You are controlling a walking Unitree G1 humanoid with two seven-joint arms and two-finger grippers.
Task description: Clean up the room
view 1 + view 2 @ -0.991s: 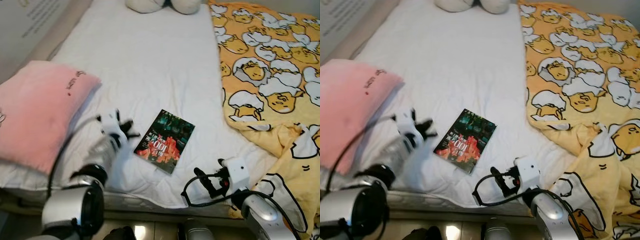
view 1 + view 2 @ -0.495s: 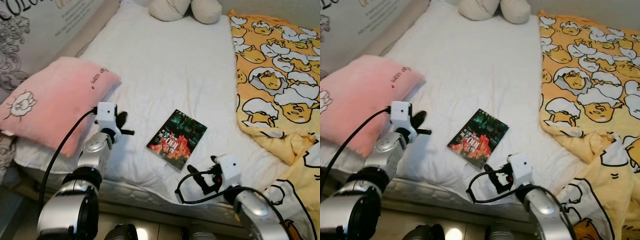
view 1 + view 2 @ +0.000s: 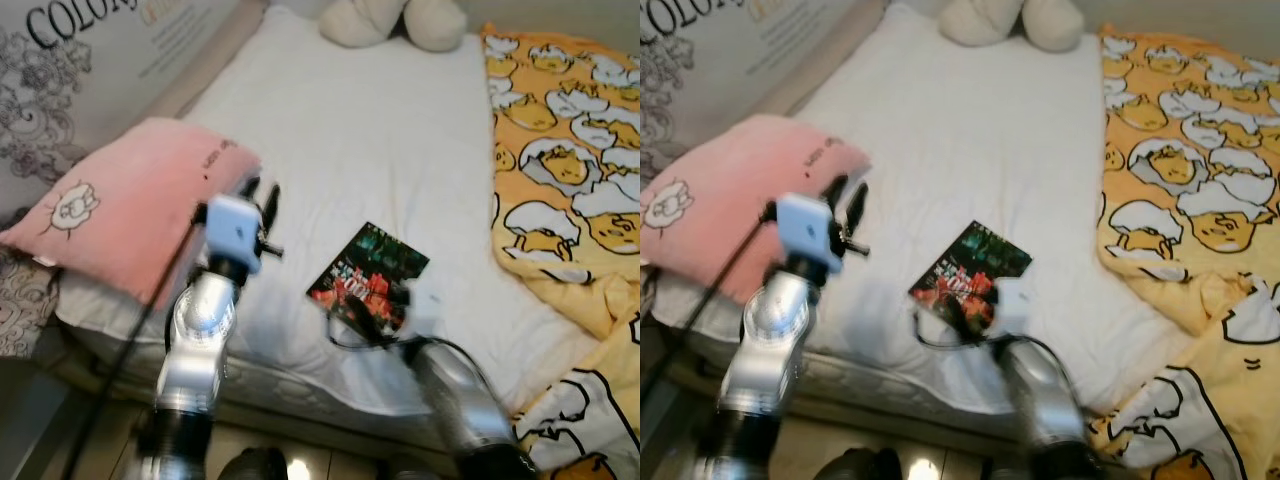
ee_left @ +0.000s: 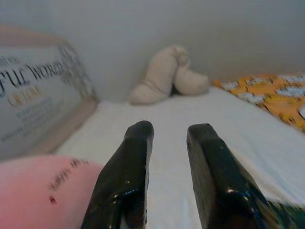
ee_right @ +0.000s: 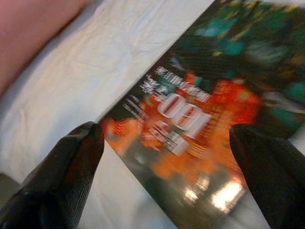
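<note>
Right gripper [image 5: 167, 157] now spread over glossy dark-and-orange book [image 3: 368, 279].

So on the bed [image 3: 380, 140]: one book [image 3: 368, 278], one pink pillow [image 3: 130, 215], one yellow duvet [image 3: 570, 170], one cream plush toy [image 3: 395, 20], plus two robot arms.

arms: silver metal, jointed | wrists: white camera box, black cable | left end effector [image 3: 264, 197], right end effector [image 5: 167, 157]: two glossy black fingers
</note>
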